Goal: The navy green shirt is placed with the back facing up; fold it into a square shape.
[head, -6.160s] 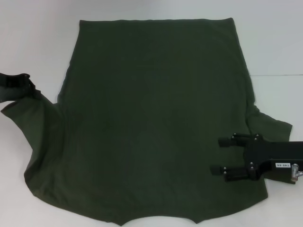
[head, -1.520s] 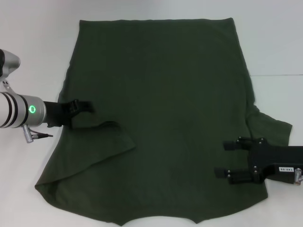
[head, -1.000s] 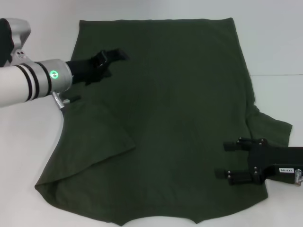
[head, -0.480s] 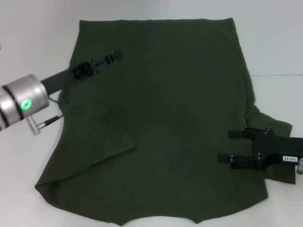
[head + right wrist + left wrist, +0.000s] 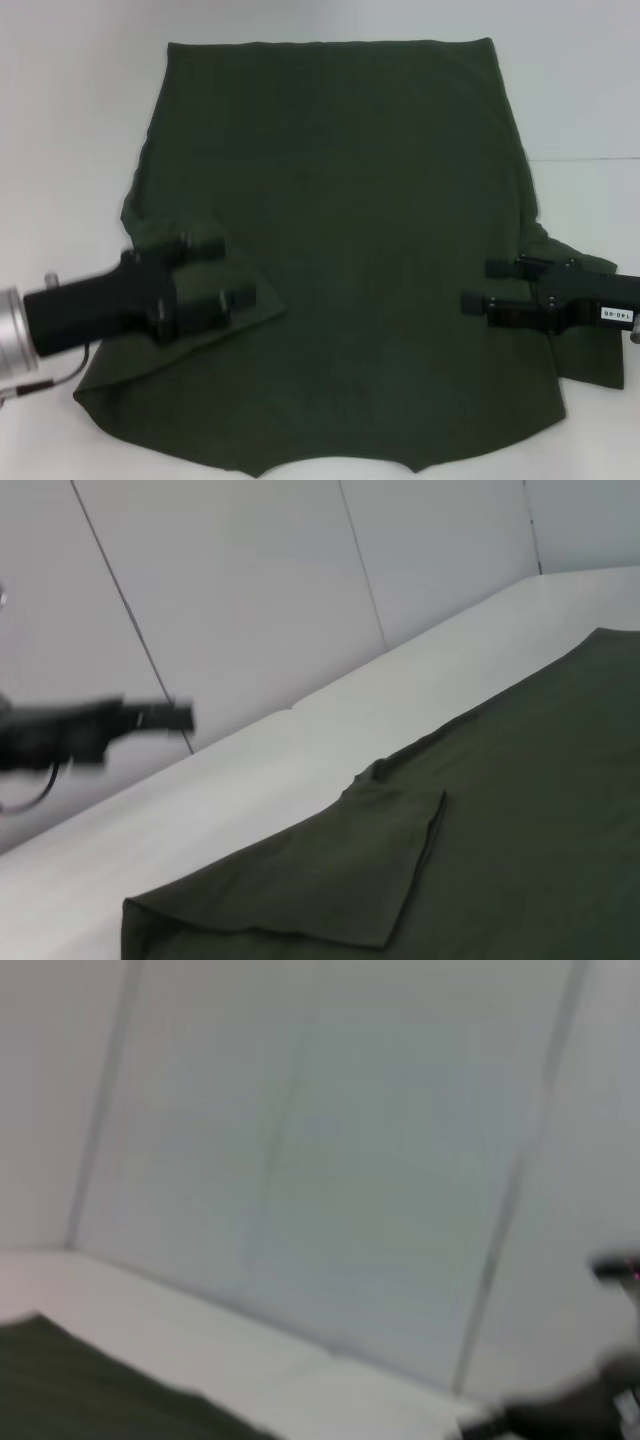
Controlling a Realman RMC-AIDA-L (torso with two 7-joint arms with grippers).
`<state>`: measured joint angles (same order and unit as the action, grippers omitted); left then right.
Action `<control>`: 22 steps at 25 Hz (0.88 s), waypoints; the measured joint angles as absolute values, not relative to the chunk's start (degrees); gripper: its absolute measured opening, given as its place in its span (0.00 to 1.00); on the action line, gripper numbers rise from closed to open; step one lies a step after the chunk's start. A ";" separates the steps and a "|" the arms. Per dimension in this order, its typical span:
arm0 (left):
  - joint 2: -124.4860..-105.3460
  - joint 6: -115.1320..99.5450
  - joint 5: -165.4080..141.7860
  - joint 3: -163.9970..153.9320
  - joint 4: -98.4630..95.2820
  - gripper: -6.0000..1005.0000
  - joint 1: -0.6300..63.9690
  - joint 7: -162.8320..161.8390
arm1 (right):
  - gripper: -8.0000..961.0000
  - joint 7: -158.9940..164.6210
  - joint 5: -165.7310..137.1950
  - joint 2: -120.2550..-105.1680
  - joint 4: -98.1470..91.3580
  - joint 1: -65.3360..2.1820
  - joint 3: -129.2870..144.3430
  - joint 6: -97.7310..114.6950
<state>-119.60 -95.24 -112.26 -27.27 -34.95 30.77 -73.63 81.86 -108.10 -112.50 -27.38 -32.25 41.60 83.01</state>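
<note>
White tabletop [image 5: 70, 120], olive shirt spread flat, one sleeve already folded in.

Nearest the robot, the navy green shirt [image 5: 340, 200] lies back up, collar edge toward the body and hem at the far side. Its left sleeve [image 5: 215, 290] is turned inward over the torso, the first step toward a square, judging by the layout. Above that flap hovers the left gripper [image 5: 225, 272], fingers spread and empty. Opposite, the right gripper [image 5: 480, 285], also spread, sits over the right sleeve [image 5: 580, 270], which lies unfolded, seemingly placed to take it next.
</note>
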 joint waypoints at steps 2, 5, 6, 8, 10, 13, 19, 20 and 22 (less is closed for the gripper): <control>-119.99 -96.09 -115.13 -27.23 -35.52 0.80 29.59 -71.00 | 0.92 83.00 -108.13 -112.53 -27.45 -32.25 41.59 83.01; -120.87 -96.09 -117.17 -25.85 -35.67 0.81 27.52 -66.10 | 0.92 85.15 -108.15 -112.57 -27.63 -32.27 41.60 83.18; -120.98 -96.21 -117.14 -25.33 -35.47 0.81 27.20 -65.18 | 0.92 86.41 -108.14 -112.56 -27.76 -32.35 41.55 83.39; -121.26 -96.76 -116.92 -24.49 -34.94 0.81 26.71 -63.67 | 0.92 91.27 -108.14 -112.26 -28.59 -32.84 41.48 83.75; -121.45 -97.35 -116.83 -24.40 -34.71 0.81 26.64 -63.39 | 0.92 104.58 -108.69 -111.01 -31.19 -33.99 42.12 84.55; -121.71 -97.94 -116.83 -24.48 -34.36 0.81 26.52 -63.34 | 0.92 114.38 -110.16 -109.44 -32.43 -34.94 42.65 85.19; -121.96 -98.09 -116.67 -24.28 -33.93 0.81 25.92 -62.22 | 0.92 133.43 -116.11 -105.71 -33.21 -36.15 40.83 87.96; -122.05 -98.09 -116.67 -24.27 -33.93 0.81 25.82 -61.83 | 0.92 135.03 -117.40 -105.39 -33.42 -35.98 39.95 88.48; -122.21 -98.08 -116.67 -24.26 -33.92 0.81 25.65 -61.13 | 0.92 138.32 -122.06 -104.83 -33.97 -35.11 36.73 89.33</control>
<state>-122.21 -98.08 -116.67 -24.26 -33.92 25.65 -61.13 138.32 -122.06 -104.83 -33.97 -35.11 36.73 89.33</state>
